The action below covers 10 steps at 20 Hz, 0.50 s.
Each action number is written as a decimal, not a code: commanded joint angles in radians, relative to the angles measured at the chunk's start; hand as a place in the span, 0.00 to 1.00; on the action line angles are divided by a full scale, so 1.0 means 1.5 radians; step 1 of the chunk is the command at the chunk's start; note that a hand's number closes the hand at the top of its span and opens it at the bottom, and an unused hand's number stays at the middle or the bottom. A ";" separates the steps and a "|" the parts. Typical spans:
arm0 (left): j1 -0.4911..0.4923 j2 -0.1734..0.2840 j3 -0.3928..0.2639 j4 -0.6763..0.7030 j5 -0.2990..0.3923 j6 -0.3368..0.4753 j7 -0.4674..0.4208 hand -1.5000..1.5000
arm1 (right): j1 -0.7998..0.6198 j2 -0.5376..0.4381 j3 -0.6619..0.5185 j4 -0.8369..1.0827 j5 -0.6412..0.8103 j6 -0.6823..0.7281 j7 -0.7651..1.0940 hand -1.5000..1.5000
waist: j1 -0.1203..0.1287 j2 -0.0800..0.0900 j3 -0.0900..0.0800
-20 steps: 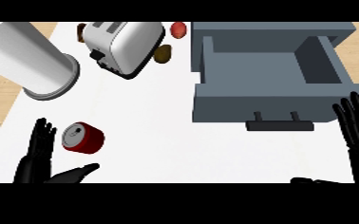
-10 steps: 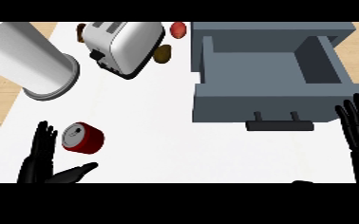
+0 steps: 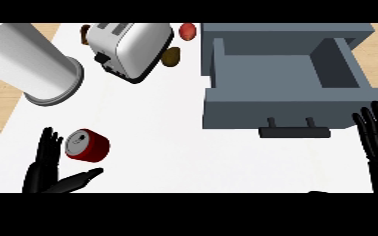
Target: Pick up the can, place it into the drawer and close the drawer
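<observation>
A red can (image 3: 87, 145) with a silver top stands upright on the white counter at the lower left. My left hand (image 3: 46, 169) is open right beside it, fingers up along the can's left and thumb stretched out below it, not curled round it. The grey drawer (image 3: 284, 105) stands pulled open at the right, its inside bare, a dark handle (image 3: 294, 130) on its front. My right hand (image 3: 367, 134) shows at the right edge beside the drawer front, fingers straight and open.
A silver toaster (image 3: 129, 47) lies tilted at the back. A large white cylinder (image 3: 35, 70) lies at the back left. A red object (image 3: 188, 30) and a brown one (image 3: 172, 56) sit between the toaster and the drawer.
My left hand has slid slightly right toward the can. The right hand has shifted a little lower at the edge. The can has not moved.
</observation>
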 commanded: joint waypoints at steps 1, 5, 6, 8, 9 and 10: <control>0.029 -0.017 -0.020 -0.045 -0.009 0.020 0.005 0.00 | 0.015 0.009 0.006 -0.057 0.000 -0.008 0.054 0.00 | 0.001 0.000 0.000; -0.051 0.017 -0.009 0.034 0.004 0.005 0.015 0.00 | 0.005 -0.010 -0.030 -0.043 -0.037 0.015 0.043 0.00 | -0.001 0.000 0.000; -0.097 0.012 0.010 0.142 -0.004 0.033 -0.049 0.00 | -0.034 -0.016 -0.021 -0.016 -0.014 -0.001 0.055 0.00 | -0.001 0.001 0.000; -0.105 0.032 0.021 0.167 0.011 0.010 -0.058 0.00 | -0.006 0.005 -0.006 -0.057 -0.021 0.005 0.049 0.00 | -0.002 0.000 0.000; -0.072 0.017 0.002 0.124 0.006 0.008 -0.060 0.00 | 0.023 0.008 -0.020 0.011 -0.009 0.028 -0.023 0.00 | -0.001 0.000 0.000; -0.066 0.035 -0.003 0.041 0.022 0.004 0.042 0.00 | -0.004 0.000 -0.018 -0.052 -0.018 0.006 0.051 0.00 | 0.000 0.000 0.000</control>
